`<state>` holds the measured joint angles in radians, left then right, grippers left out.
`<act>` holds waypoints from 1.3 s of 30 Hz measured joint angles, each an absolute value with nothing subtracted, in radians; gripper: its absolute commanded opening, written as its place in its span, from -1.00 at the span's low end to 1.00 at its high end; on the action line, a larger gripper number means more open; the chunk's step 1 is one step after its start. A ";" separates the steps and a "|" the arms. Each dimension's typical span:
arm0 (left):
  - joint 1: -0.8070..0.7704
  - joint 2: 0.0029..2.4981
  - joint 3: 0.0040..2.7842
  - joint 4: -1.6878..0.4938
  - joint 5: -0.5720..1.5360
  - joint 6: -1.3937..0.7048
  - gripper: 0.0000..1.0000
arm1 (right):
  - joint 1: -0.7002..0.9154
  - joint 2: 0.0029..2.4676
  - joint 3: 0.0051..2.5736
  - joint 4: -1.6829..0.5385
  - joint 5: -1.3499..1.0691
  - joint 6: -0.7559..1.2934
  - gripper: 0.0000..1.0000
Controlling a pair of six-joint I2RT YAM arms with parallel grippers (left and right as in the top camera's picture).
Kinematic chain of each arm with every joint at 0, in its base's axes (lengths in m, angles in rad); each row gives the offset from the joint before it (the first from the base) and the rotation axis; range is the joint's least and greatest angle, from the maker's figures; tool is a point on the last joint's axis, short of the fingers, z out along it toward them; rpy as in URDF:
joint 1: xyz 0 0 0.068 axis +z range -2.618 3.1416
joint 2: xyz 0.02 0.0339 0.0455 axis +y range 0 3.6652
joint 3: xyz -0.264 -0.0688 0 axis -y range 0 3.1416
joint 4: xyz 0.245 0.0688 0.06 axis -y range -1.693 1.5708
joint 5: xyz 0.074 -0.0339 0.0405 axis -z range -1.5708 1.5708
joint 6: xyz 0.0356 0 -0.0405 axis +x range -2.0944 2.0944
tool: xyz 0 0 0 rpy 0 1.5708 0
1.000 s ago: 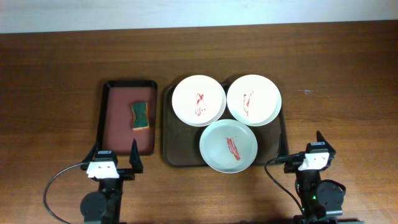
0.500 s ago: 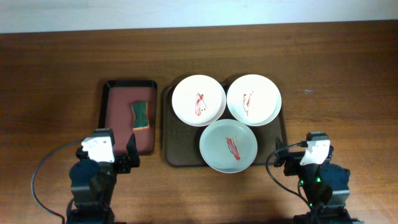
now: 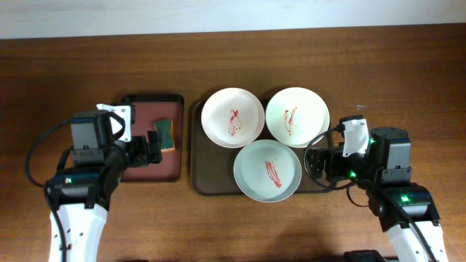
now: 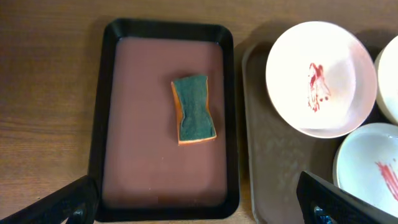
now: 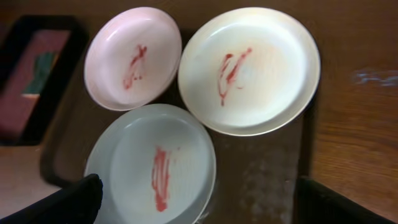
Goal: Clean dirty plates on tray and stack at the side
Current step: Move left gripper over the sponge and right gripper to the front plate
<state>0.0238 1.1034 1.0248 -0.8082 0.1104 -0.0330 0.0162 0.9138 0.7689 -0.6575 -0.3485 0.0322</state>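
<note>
A white plate (image 3: 233, 118), a second white plate (image 3: 297, 116) and a grey-green plate (image 3: 267, 170) are set on the dark brown tray (image 3: 207, 171), which lies in the middle of the wooden table (image 3: 400, 65). The two white ones are placed side by side along the tray's far part, and the grey-green one is placed nearer the arms, between and below them. Their rims are crowded close together, but whether they touch cannot be told. Each of the three is marked with red smears near its centre. Just beside the brown tray, on its left, a smaller reddish tray (image 4: 149, 155) with a black rim is laid. A sponge (image 4: 194, 109) with a green top and an orange underside is seen lying flat on it, towards its right half. The left gripper (image 4: 198, 186) is held above the near part of this smaller tray, its jaws spread wide with nothing between them. The right gripper (image 5: 198, 186) is held over the near right part of the brown tray, beside the grey-green plate. Its jaws are likewise spread wide and nothing is grasped.
</note>
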 measured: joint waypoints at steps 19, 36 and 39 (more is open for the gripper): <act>-0.057 1.681 1.029 -0.770 0.229 -0.022 -1.00 | 0.016 0.914 0.769 -0.658 -0.387 0.042 0.96; -0.133 1.750 1.029 -1.022 0.233 -0.022 -0.83 | 0.016 0.914 0.769 -0.657 -0.387 0.045 0.95; -0.133 1.750 1.029 -1.021 0.232 -0.023 -0.78 | 0.016 0.914 0.769 -0.657 -0.387 0.045 0.96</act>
<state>-0.1326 1.7504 1.0286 -1.0210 0.2321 -0.0235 0.0162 0.9138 0.7689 -0.6575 -0.3874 0.0448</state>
